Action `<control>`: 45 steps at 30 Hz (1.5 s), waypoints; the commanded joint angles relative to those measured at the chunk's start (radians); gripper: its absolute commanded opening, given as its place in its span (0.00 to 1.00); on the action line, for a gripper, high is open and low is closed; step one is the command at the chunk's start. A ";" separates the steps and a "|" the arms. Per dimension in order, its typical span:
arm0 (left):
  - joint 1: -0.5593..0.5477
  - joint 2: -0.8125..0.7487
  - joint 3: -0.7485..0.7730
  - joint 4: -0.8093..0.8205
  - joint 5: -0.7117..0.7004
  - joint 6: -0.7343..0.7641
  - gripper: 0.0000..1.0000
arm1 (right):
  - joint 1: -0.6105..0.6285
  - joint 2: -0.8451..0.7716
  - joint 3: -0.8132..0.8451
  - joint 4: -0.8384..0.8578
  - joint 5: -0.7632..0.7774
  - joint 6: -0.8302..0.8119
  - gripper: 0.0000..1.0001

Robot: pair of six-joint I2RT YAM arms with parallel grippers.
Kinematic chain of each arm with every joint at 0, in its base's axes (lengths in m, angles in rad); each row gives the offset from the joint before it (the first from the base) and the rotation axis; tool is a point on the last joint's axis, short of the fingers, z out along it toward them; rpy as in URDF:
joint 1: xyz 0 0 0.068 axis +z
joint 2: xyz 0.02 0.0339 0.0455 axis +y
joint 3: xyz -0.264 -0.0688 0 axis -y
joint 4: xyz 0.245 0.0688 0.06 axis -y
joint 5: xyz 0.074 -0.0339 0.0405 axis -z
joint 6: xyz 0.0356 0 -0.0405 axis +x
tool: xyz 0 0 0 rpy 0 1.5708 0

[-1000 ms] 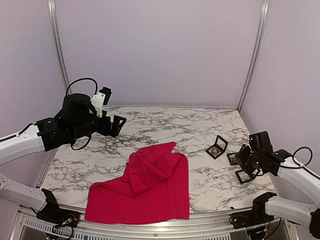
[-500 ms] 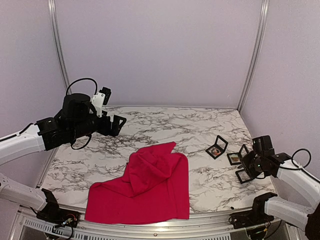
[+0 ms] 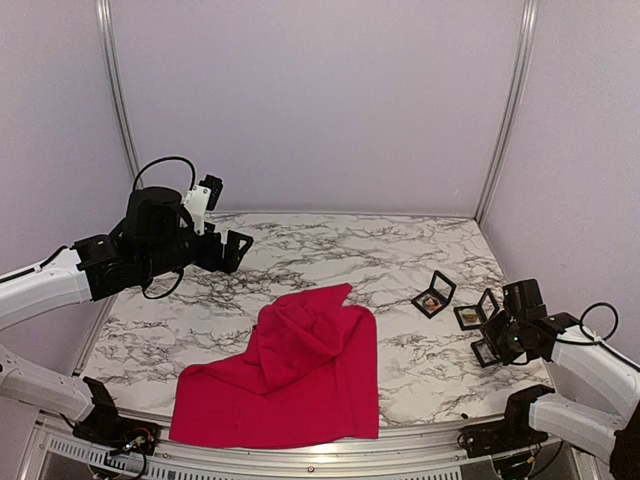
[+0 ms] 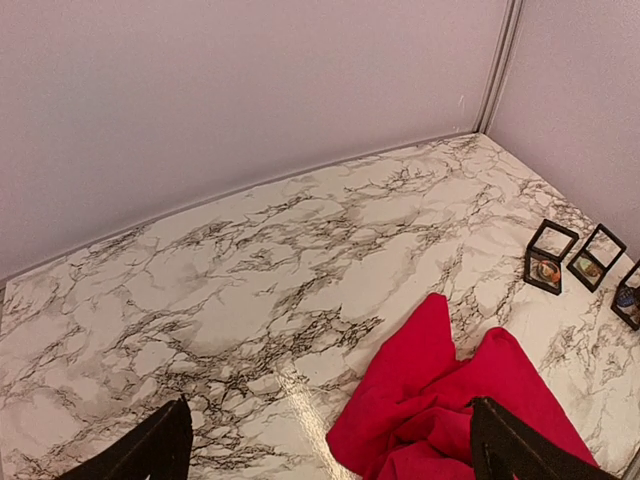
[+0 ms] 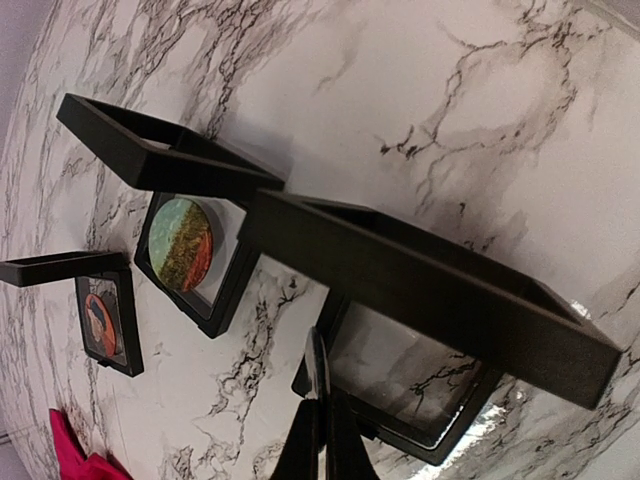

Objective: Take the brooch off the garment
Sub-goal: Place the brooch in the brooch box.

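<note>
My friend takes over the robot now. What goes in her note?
Left claw: open, raised over the table at its far left, holding nothing.
Right claw: shut, beside an open, empty-looking display box at the right edge.
Red T-shirt: crumpled near the front middle; no brooch shows on it.
Two other boxes each hold a round brooch.
To do: put the round brooch held in the right claw into the empty box and let go.

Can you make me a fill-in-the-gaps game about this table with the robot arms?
The crumpled garment is coloured ____.
The black display boxes on the table number ____.
The left end effector has its jaws ____.
The right end effector has its jaws ____.
Missing words: red; three; open; shut.
</note>
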 commanded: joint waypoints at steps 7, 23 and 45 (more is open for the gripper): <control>0.010 0.020 -0.012 0.000 0.022 -0.006 0.99 | -0.012 -0.056 0.011 -0.051 0.046 0.040 0.00; 0.011 0.021 -0.013 -0.002 0.032 -0.011 0.99 | -0.012 -0.103 -0.042 -0.037 0.051 0.069 0.00; 0.011 0.009 -0.019 -0.002 0.030 -0.013 0.99 | -0.012 -0.138 -0.086 0.009 0.071 0.066 0.00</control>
